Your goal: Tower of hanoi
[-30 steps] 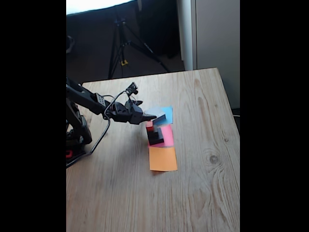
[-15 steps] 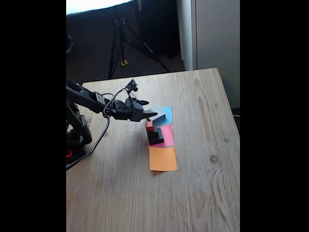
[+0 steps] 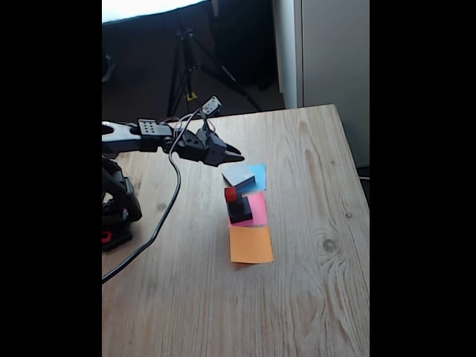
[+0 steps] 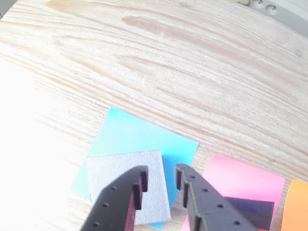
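Three paper squares lie in a row on the wooden table (image 3: 312, 223): a blue paper (image 3: 256, 175), a pink paper (image 3: 258, 208) and an orange paper (image 3: 251, 244). One flat grey block (image 3: 239, 177) rests on the blue paper. On the pink paper stands a stack of dark blocks (image 3: 239, 210) topped by one small red cube (image 3: 230, 194); how many dark blocks make it up cannot be told. The gripper (image 3: 236, 157) hovers above the table beside the blue paper, holding nothing. The wrist view shows its fingers (image 4: 130, 190) parted by a narrow gap over the grey block (image 4: 126, 174), whose top looks rough, and the pink paper (image 4: 243, 180) carrying a dark block (image 4: 250, 211).
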`<state>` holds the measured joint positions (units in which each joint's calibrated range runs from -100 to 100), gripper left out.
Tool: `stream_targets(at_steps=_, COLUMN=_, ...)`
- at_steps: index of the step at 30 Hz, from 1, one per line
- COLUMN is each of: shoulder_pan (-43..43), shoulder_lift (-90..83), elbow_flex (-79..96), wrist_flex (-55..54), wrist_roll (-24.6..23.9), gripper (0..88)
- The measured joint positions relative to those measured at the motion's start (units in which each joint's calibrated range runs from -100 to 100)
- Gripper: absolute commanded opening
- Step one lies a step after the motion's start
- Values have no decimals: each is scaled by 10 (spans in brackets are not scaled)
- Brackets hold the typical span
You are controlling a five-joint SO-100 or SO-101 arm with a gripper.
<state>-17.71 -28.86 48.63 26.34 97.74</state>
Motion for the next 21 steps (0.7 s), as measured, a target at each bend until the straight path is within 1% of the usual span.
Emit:
stream_targets(at_steps=3, shoulder_pan=6, shoulder_lift=-16, elbow_flex=-70, wrist_flex=119, wrist_roll=0, gripper=9)
stream_targets(at_steps=7, shoulder_pan=38, shoulder_lift=-38, elbow_flex=-181, wrist_flex=283, wrist_roll=0, gripper=6)
stream_targets(at_steps=10, shoulder_pan=52, shoulder_lift=-44, elbow_flex=-267, wrist_flex=380, wrist_roll=0, gripper=6)
stream_targets(at_steps=16, shoulder_pan=113, shoulder_lift=-53, elbow_flex=-448, wrist_flex=555, wrist_roll=10, gripper=6)
stream_targets(at_steps=18, shoulder_pan=127, shoulder_lift=-56, elbow_flex=-501, wrist_flex=603, wrist_roll=12, gripper=6)
stream_targets(at_steps=21, shoulder_pan=172, shoulder_lift=-62, elbow_flex=-562, wrist_flex=663, wrist_roll=12, gripper=6)
